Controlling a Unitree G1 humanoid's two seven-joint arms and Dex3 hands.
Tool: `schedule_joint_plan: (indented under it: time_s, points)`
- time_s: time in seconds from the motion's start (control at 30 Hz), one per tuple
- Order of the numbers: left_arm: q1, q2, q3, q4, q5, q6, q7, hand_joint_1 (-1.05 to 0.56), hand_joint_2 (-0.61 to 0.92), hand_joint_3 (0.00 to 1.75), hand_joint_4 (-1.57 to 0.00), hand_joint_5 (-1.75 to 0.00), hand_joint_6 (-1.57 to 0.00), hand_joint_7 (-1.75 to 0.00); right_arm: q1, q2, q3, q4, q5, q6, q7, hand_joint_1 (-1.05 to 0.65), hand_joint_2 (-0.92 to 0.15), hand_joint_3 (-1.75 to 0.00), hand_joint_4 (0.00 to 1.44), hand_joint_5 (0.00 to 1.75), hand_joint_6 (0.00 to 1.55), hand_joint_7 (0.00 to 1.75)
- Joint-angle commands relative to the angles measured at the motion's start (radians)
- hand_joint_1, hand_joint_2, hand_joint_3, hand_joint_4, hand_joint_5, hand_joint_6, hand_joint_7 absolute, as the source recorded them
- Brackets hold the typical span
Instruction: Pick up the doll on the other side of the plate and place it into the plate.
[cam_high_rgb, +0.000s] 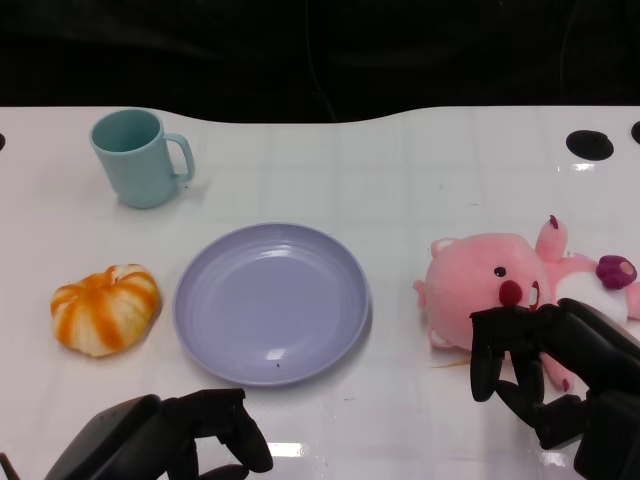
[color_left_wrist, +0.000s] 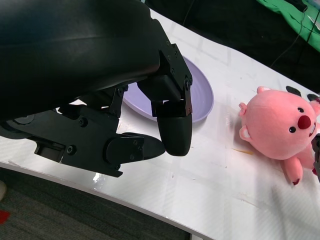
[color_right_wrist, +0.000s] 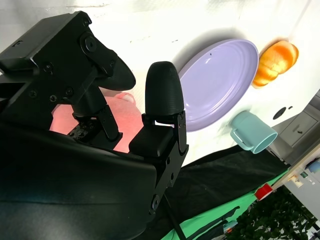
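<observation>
The pink plush doll (cam_high_rgb: 495, 285) lies on the white table just right of the lilac plate (cam_high_rgb: 205, 330). My right hand (cam_high_rgb: 545, 365) hovers over the doll's near side with its fingers nearly closed; it holds nothing. In the right wrist view the doll (color_right_wrist: 131, 116) shows pink between the fingers and thumb of the right hand (color_right_wrist: 107, 120), with the plate (color_right_wrist: 220, 75) beyond. My left hand (cam_high_rgb: 180, 435) sits at the table's near edge below the plate, holding nothing. The left wrist view shows the left hand (color_left_wrist: 150, 125), the plate (color_left_wrist: 202, 102) and the doll (color_left_wrist: 277, 125).
An orange striped bread bun lies left of the plate. A teal mug (cam_high_rgb: 140, 158) stands at the far left. A black hole (cam_high_rgb: 590, 145) marks the table's far right. The table's back edge meets a dark background.
</observation>
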Motion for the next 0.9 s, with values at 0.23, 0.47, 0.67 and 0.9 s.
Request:
schedule_joint_plan:
  time_s: [0.23,0.47,0.67,0.9]
  points:
    - [-0.004,0.019,0.004,0.004,0.0,-0.005,-0.009,-0.29,0.92,0.43,-0.62,-1.68,-0.68,-1.05,-0.012,-0.021,-0.003,-0.006,-0.001,0.006,0.003,-0.04,-0.35,-1.32,0.88,1.75,0.81,1.39]
    - [-0.004,0.019,0.005,0.011,-0.002,-0.014,-0.006,-0.29,0.92,0.44,-0.62,-1.67,-0.68,-1.05,-0.01,-0.022,-0.002,-0.015,-0.008,0.021,0.005,-0.04,-0.35,-1.31,0.88,1.75,0.81,1.39]
    - [-0.003,0.019,0.004,0.005,-0.002,-0.006,-0.011,-0.29,0.92,0.44,-0.63,-1.67,-0.68,-1.05,-0.008,-0.02,-0.002,-0.021,-0.011,0.028,0.003,-0.03,-0.35,-1.31,0.88,1.75,0.81,1.4]
    - [-0.002,0.018,0.005,0.001,0.001,-0.003,-0.012,-0.3,0.92,0.44,-0.62,-1.66,-0.68,-1.06,-0.008,-0.018,-0.007,-0.028,-0.006,0.043,0.006,-0.03,-0.35,-1.3,0.86,1.75,0.79,1.38]
